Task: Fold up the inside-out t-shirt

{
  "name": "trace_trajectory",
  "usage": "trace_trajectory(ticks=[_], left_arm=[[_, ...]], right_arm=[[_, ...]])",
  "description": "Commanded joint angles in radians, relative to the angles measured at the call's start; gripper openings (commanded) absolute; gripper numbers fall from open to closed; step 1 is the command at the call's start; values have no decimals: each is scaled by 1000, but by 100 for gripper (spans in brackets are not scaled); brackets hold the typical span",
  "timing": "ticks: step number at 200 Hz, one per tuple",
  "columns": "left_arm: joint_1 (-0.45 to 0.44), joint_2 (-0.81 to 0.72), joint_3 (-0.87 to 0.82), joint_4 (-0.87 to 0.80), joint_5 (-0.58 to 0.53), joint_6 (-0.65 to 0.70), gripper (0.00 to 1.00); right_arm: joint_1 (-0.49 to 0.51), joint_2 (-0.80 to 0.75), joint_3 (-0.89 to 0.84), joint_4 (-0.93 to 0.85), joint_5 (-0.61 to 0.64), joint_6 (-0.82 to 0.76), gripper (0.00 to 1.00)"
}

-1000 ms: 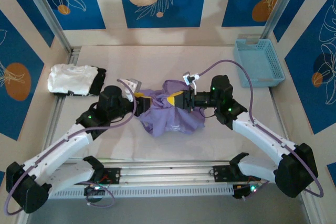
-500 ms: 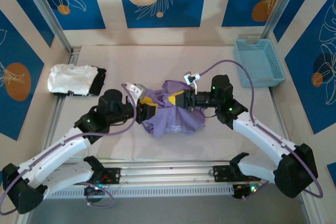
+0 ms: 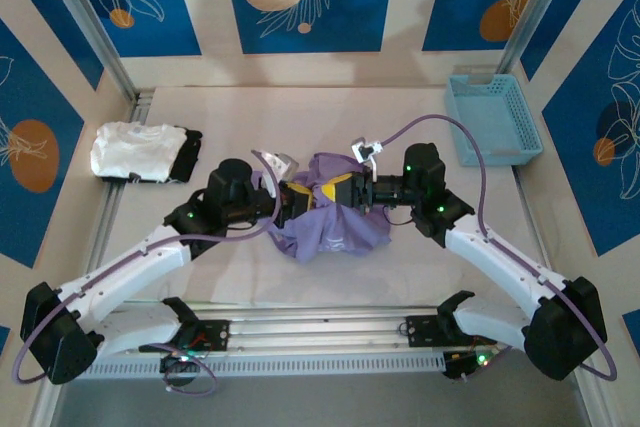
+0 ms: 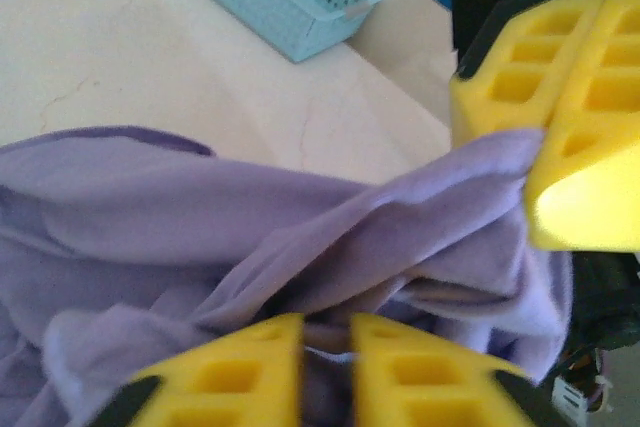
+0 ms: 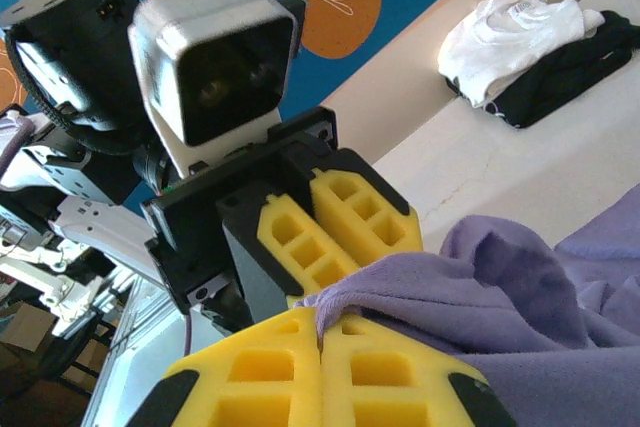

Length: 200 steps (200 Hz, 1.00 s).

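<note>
One crumpled shirt [image 3: 335, 229] lies unfolded at mid table [image 3: 330, 117], seen from above; we judge all folding is left. Left wrist: our left gripper [image 4: 325, 367] is closing on its cloth. Right wrist: our right gripper [image 5: 320, 372] pinches the same ridge.

table [image 3: 330, 112] | ctr: lavender t-shirt [image 3: 335, 232], bunched | far L: white garment [image 3: 130, 152], black garment [image 3: 188, 155] touching | far R: blue basket [image 3: 500, 155]

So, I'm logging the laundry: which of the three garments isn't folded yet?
The lavender t-shirt, lying crumpled in the middle; the white garment and black garment sit folded together at the far left.
</note>
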Motion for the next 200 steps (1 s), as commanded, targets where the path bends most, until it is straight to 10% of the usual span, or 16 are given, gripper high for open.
trace_trajectory(ticks=[1,84,123,135,200], left_arm=[[5,-25,-22,160,75,-35,0],[72,-175,-210,616,397,-245,0],[69,-157,-108,201,166,-26,0],[62,-128,-75,109,109,32,14],[41,27,1,118,147,63,39]], right_arm=[[-14,-43,-17,-31,-24,-55,0],[-65,-47,-84,87,-31,60,2],[-63,-59,-74,79,-38,51,0],[-65,-60,-69,65,-38,43,0],[-46,-49,-58,48,-35,29,0]])
